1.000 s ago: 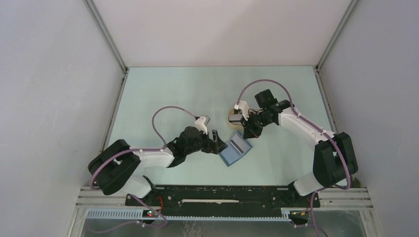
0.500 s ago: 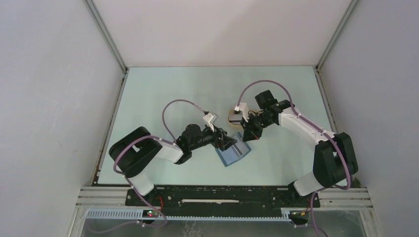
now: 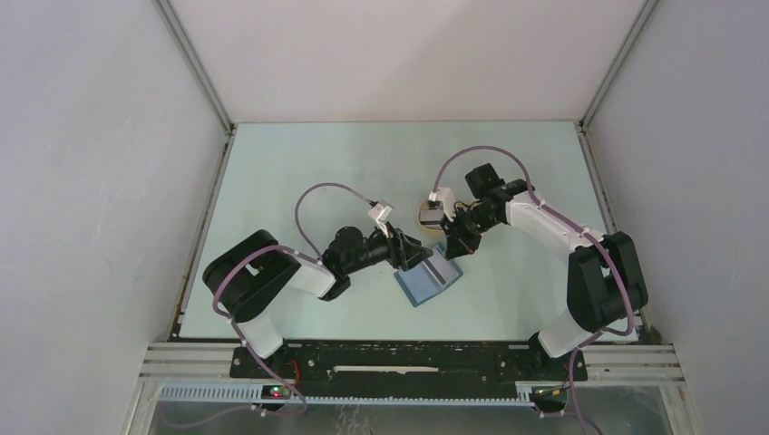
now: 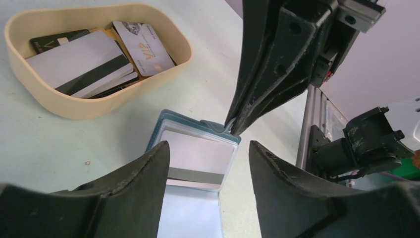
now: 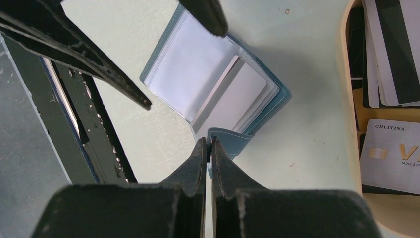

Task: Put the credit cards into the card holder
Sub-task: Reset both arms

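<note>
Pale table bears open card holder, right tool pinching its tab

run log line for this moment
left gripper: open, straddling wallet | right gripper: shut on wallet tab | grey card: on open wallet | tray: more cards

The card holder is seen to be covered in matt teal, stitched, leather-like material, with glossy clear plastic sleeves inside. Just ahead of the left gripper's matt black, faintly ridged plastic fingers, a smooth matt beige tray is seen, filled with glossy plastic credit cards.
</note>
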`<state>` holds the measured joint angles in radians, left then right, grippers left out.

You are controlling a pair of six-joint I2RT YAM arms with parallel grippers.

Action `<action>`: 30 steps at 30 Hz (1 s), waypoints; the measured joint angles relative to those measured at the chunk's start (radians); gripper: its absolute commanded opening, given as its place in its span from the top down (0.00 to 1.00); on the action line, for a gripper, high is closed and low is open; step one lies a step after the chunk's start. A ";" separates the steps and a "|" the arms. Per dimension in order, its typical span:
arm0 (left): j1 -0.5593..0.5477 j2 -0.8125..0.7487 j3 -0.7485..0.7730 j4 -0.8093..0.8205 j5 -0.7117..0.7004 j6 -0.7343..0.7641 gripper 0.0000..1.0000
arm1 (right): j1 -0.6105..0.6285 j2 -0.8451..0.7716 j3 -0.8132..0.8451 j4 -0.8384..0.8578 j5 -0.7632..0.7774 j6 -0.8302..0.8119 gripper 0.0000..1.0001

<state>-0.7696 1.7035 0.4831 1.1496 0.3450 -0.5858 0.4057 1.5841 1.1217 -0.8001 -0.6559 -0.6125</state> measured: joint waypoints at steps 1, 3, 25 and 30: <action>0.007 0.001 0.000 0.000 0.008 0.000 0.24 | -0.001 -0.001 0.000 -0.003 0.000 -0.004 0.96; 0.026 0.007 0.004 0.004 0.036 -0.006 0.22 | -0.003 -0.006 0.000 -0.010 0.001 -0.018 0.95; 0.060 0.222 0.174 0.039 0.183 -0.045 0.21 | -0.079 -0.050 0.000 -0.056 -0.027 -0.104 0.95; 0.060 0.188 0.066 0.136 0.170 -0.052 0.21 | -0.092 -0.008 0.014 -0.062 -0.027 -0.087 0.96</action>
<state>-0.7101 1.8915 0.5495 1.2858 0.5148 -0.6380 0.3138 1.5757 1.1358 -0.8619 -0.6834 -0.6991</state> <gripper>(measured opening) 0.789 0.064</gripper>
